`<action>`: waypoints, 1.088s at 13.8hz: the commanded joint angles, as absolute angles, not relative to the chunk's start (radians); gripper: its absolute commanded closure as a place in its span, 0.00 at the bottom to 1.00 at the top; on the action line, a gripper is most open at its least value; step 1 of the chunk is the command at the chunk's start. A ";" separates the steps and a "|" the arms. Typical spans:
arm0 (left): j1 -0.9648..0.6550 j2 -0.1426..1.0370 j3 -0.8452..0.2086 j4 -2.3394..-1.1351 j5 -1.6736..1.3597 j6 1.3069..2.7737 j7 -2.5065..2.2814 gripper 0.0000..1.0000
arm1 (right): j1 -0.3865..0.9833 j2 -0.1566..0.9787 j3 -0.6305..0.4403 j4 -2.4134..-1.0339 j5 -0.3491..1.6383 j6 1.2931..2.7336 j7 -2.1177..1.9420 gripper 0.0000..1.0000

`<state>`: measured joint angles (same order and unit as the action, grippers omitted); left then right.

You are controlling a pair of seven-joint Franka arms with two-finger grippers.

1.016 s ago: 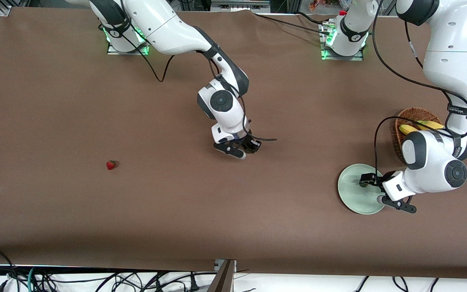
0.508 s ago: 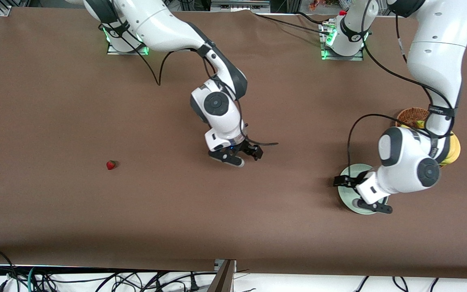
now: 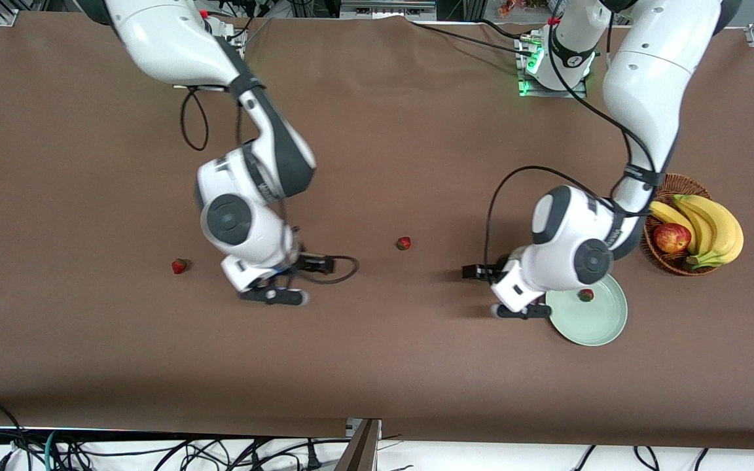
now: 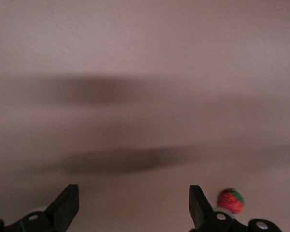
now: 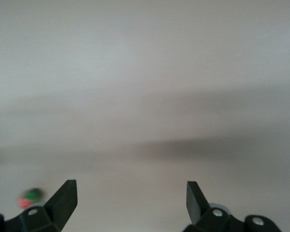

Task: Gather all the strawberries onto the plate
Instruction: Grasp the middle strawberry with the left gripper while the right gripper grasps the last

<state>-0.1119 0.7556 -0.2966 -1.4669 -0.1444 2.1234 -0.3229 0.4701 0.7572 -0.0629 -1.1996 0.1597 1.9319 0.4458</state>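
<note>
Three strawberries show. One strawberry point(image 3: 586, 294) lies in the pale green plate point(image 3: 590, 324). A second strawberry point(image 3: 404, 243) point(image 4: 230, 200) sits on the bare table near the middle. The third strawberry point(image 3: 179, 265) lies toward the right arm's end. My left gripper point(image 3: 475, 271) point(image 4: 134, 191) hangs open and holding nothing over the table between the plate and the middle strawberry. Between the middle and third strawberries, my right gripper point(image 3: 315, 265) point(image 5: 130, 186) is open and holds nothing. A blurred strawberry point(image 5: 29, 198) shows at the edge of the right wrist view.
A brown wicker basket point(image 3: 678, 265) with bananas point(image 3: 704, 222) and a red apple point(image 3: 671, 237) stands beside the plate, farther from the front camera, at the left arm's end. Brown cloth covers the table point(image 3: 377, 366).
My right gripper opened and swung from the table's middle toward its own end, leaving a strawberry there. My left gripper moved off the plate toward the middle, uncovering the strawberry in the plate.
</note>
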 commanded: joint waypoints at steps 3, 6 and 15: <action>-0.287 0.770 -0.284 -1.526 -0.152 2.256 -0.595 0.00 | 0.433 0.696 -0.225 -1.319 0.167 1.841 0.206 0.00; -0.322 0.770 -0.281 -1.545 -0.140 2.287 -0.653 0.00 | 0.423 0.696 -0.307 -1.383 0.170 1.845 0.062 0.00; -0.396 0.784 -0.265 -1.601 -0.115 2.359 -0.693 0.00 | 0.388 0.690 -0.348 -1.558 0.170 1.989 -0.014 0.00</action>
<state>-0.3642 0.7860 -0.2857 -1.5933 -0.1351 2.3436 -0.6620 0.3861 0.7345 -0.3370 -1.4830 0.1600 1.9489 0.0315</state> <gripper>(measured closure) 0.000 0.000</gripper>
